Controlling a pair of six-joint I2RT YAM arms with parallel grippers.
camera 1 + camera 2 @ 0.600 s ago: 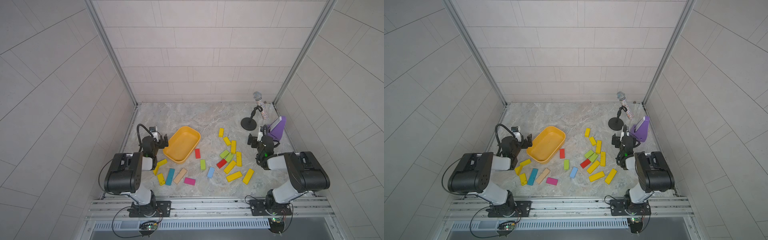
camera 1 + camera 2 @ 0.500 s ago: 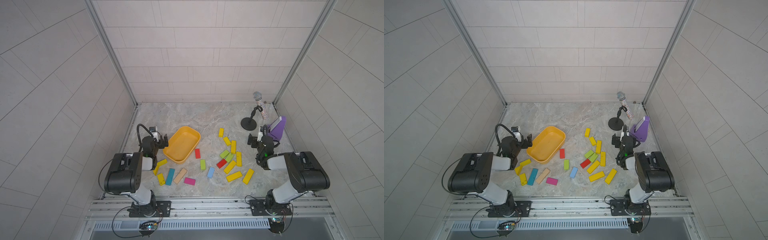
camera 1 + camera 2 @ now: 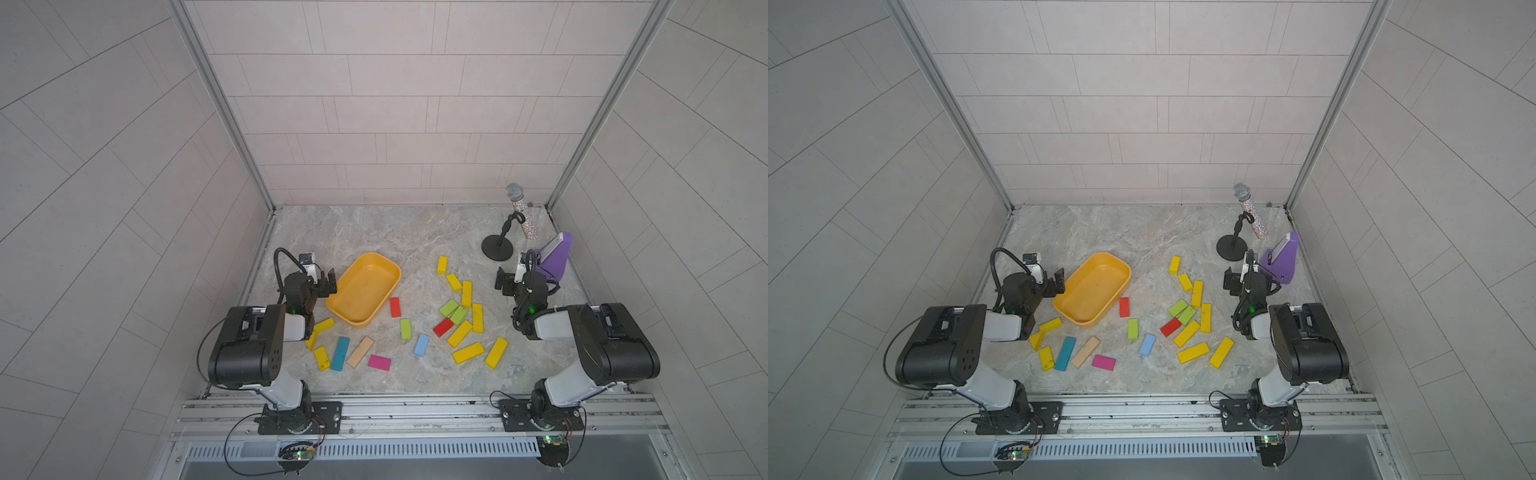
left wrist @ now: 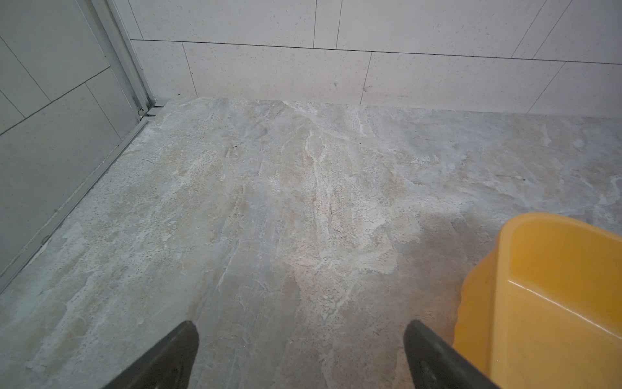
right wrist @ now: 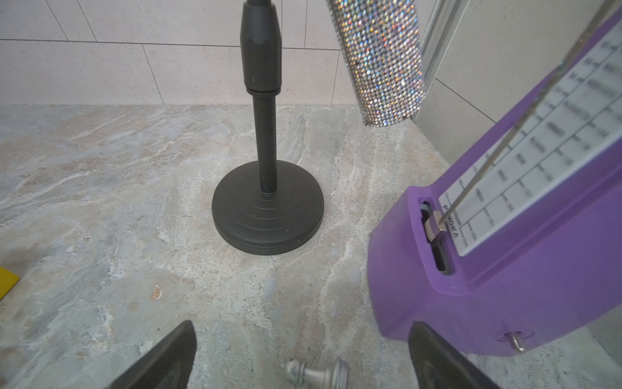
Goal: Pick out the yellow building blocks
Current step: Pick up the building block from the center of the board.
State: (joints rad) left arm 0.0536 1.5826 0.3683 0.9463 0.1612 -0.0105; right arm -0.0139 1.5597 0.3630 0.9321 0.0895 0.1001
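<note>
On the marble table [image 3: 374,232], the yellow building blocks [image 3: 460,333] all lie loose, most at 4 o'clock from the orange-yellow tub [image 3: 365,291], a few at 7 o'clock. No block is in the tub yet. The left gripper [image 4: 299,323] and right gripper [image 5: 302,324] are wide open and hold nothing.

The grey marbled tabletop [image 3: 374,232] bears an orange-yellow plastic tub [image 3: 363,291] at left, scattered yellow building blocks [image 3: 466,293] among other-coloured blocks [image 3: 340,353], and a black microphone stand [image 3: 496,249] and purple metronome [image 3: 555,264] far right.

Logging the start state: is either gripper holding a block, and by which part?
Nothing is held: the left gripper and right gripper both stand open and empty.
</note>
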